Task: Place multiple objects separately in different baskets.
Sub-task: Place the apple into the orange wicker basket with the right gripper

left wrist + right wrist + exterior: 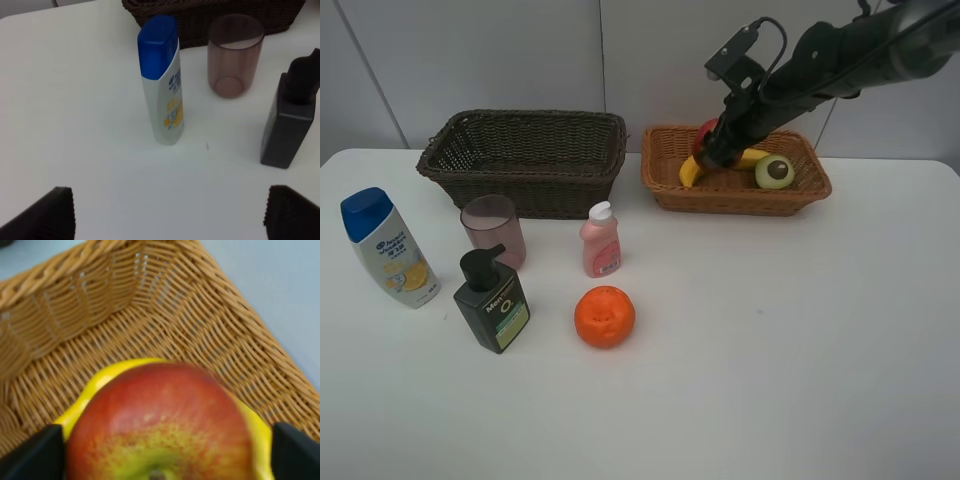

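While the right arm reaches down into the light basket [740, 196] at the upper right of the high view, the red apple [160, 425] sits between the right fingers [35, 455]. One finger is on each side of it. I cannot tell if they squeeze the apple or only stand beside it. The apple is on top of the yellow banana [100, 382], inside that basket. The avocado half [775, 172] lies in the same basket, just right of the arm's tip in the high view.

The left fingers [45, 215] are wide apart, with nothing between them. They hang over the white worktop [770, 350], near the shampoo bottle [388, 248]. That bottle is white with a blue cap, and it stands upright at the left of the high view.

The dark basket [520, 165] is at the upper left. The pink cup [493, 230] stands just in front of it. The dark pump bottle [492, 300] stands just below the cup in the frame. The small pink bottle [601, 240] stands near the middle. The orange [605, 316] sits below it, a little apart.
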You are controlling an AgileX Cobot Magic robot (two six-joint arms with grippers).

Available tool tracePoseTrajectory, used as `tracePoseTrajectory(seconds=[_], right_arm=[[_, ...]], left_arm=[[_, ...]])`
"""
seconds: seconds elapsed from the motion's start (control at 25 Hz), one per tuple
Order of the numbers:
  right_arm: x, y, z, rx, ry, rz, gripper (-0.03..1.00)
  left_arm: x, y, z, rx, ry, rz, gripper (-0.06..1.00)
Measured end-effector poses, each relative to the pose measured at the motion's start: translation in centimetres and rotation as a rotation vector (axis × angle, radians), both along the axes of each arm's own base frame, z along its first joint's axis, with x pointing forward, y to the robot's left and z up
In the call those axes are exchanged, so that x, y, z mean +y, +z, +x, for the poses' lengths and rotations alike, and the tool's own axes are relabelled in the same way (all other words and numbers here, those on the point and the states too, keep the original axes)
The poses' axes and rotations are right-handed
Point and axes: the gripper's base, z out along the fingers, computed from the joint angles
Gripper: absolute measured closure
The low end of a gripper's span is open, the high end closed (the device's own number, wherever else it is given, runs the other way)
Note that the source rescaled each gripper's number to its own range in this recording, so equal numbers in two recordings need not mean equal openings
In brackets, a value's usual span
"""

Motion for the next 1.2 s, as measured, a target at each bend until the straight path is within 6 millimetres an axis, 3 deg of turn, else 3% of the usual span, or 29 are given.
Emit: tracePoseTrajectory(seconds=[0.08, 0.2, 1.2], right_arm=[[0.03, 0.04, 0.02, 0.000, -0.004, 0.007, 0.02], [0.04, 0.10, 0.06, -0.003, -0.005, 0.009, -0.03], [0.03, 0.09, 0.05, -0.002, -0.003, 0.007, -0.03]], left_arm=[[0.00, 0.00, 0.00, 0.000, 0.000, 0.000, -0.06], [0.00, 0.00, 0.00, 0.000, 0.000, 0.000, -0.06], [0.00, 0.00, 0.00, 0.000, 0.000, 0.000, -0.06]])
